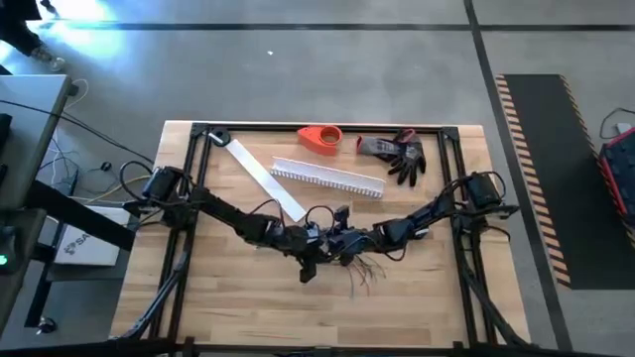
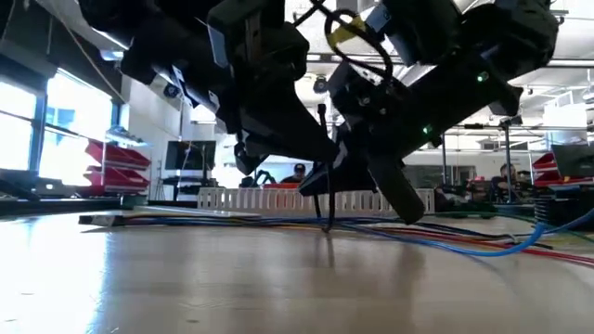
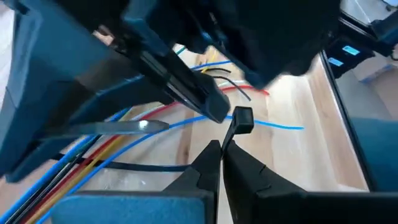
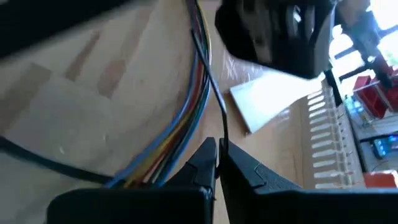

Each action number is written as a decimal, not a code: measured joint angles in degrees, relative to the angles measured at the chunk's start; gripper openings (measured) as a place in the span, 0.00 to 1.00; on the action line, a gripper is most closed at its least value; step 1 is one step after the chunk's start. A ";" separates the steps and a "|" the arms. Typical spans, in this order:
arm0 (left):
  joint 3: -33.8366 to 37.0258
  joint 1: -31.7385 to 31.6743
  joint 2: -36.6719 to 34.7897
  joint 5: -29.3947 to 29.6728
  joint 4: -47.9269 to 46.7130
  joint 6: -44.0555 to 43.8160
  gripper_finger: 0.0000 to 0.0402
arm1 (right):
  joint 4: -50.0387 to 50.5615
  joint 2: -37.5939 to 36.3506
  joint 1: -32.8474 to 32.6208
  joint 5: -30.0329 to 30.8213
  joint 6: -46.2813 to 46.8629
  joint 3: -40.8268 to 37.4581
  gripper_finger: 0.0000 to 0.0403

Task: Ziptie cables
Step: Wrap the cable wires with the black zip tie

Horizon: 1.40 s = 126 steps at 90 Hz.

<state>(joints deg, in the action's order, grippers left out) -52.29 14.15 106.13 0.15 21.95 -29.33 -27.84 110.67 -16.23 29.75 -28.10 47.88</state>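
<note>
1. Your workspace is a pale wooden table (image 1: pixel 228 297) bounded by a black frame, on a grey floor; the near half of the wood is bare, giving you open room toward the front edge.
2. Along the far edge sit an orange tape dispenser (image 1: pixel 319 138) and a dark glove (image 1: pixel 400 154), well apart from both arms.
3. The white slotted channel (image 1: pixel 327 178) lies at a slant behind the arms, with a flat white strip (image 1: pixel 266 178) just to its left.
4. The cables (image 1: pixel 363 270) lie at the table's middle, just in front of the grippers, pale ends splayed toward the front; close up they show as blue, red and yellow strands.
5. Your left gripper (image 3: pixel 221 149) meets the right one at centre, its fingers pinched together on a thin black zip tie (image 3: pixel 239 118) whose square head stands just past the tips.
6. Your right gripper (image 4: pixel 218 155) has its fingers closed on a thin black strand beside the cable bundle; you cannot tell whether that strand is the tie's tail.
7. In the low view both grippers hang just above the cables, and the tie's tip (image 2: pixel 327 223) reaches down to them.
</note>
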 joint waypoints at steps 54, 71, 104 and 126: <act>9.62 0.97 0.00 1.98 18.52 -5.28 0.00 | -0.13 0.00 -0.06 0.60 1.12 0.00 0.00; 9.57 0.93 -0.02 1.03 19.06 -6.03 0.00 | -0.31 0.00 -0.06 0.58 1.29 0.00 0.00; 9.49 -0.58 2.24 -2.54 19.77 -8.13 0.00 | -0.63 0.00 -0.41 0.49 2.45 0.00 0.00; 5.95 -0.74 4.69 -5.05 20.00 -6.01 0.00 | -0.53 0.00 -0.50 -0.04 2.37 0.04 0.00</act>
<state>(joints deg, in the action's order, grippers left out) -46.34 13.41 110.81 -4.90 41.94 -35.35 -28.36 110.67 -16.73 29.71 -25.74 47.91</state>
